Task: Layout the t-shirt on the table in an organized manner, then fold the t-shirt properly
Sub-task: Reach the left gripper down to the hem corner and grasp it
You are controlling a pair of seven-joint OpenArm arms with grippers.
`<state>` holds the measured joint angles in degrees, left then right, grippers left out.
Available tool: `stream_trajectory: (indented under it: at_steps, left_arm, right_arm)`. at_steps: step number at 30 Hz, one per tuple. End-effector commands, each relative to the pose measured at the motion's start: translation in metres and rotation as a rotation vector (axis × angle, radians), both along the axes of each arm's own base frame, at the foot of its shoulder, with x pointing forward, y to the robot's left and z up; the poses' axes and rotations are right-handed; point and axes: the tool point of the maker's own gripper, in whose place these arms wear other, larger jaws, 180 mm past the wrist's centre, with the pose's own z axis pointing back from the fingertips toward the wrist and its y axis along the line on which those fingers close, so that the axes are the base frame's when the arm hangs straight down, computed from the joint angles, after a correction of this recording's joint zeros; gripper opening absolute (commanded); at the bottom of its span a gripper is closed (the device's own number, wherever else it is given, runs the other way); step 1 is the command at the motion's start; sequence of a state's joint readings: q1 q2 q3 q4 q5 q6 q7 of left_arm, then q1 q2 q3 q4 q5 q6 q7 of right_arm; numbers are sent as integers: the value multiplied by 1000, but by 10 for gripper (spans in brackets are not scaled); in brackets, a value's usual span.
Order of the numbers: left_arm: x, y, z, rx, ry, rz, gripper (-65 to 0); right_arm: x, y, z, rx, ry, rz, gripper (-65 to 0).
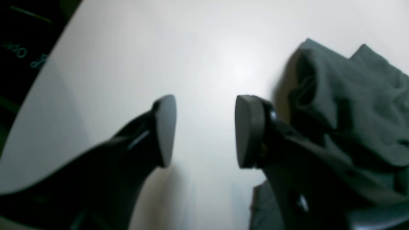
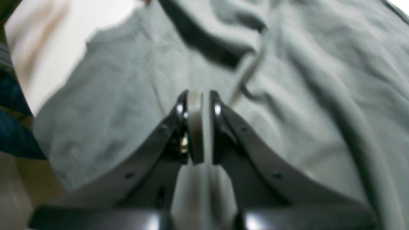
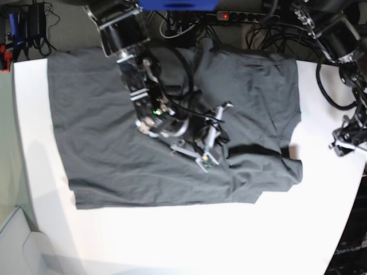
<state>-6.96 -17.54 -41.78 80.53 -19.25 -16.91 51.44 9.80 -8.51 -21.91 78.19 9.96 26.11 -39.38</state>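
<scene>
A: Soft and limp, then?

B: Soft, light, wrinkly. T-shirt (image 3: 103, 143) spread mostly flat across the far and middle part of the bench (image 3: 172, 240), with bare white on the near side and at both ends. Likely to sag and drag if lifted from the middle, and to bunch if pushed. No stiffness to rely on.

A: Best place to take hold?

B: Probably edges and corners: the hem corners, or a shoulder seam. Best pinched as a thin fold, since a single flat layer gives the pads little to catch.

A: Which way round?

B: Long axis left to right. Straight edge at the left looks like the hem; a flap at the near right looks like a sleeve, so the top probably points right. Collar not clear enough to confirm. One raised ridge (image 3: 252, 150) right of centre, not yet smoothed.

A: And the right gripper (image 2: 202, 105)?

B: Over the middle of the cloth, pads drawn together to a sliver of a gap. Nothing plainly pinched between them, though blur makes that hard to rule out.

A: Left gripper (image 1: 204, 127)?

B: Part open, empty, only bare bench between the pads. Sits off the right end, rumpled cloth just beside one finger.
</scene>
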Motion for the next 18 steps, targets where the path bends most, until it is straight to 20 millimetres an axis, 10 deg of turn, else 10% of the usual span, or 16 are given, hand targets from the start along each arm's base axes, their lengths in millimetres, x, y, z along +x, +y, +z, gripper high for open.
stream_trajectory:
  at_steps: [1, 12, 18]
  left_arm:
    - [8, 8, 23, 42, -59, -1, -354]
    - [-1, 6, 17, 45, -48, -4, -351]
    - [42, -11, 52, 50, -136, -54, -351]
  right_arm:
    - [9, 6, 7, 22, -16, 7, -627]
    - [-18, 5, -71, -2, 175, -3, -629]
    - [-54, -15, -104, -42, 255, -11, -650]
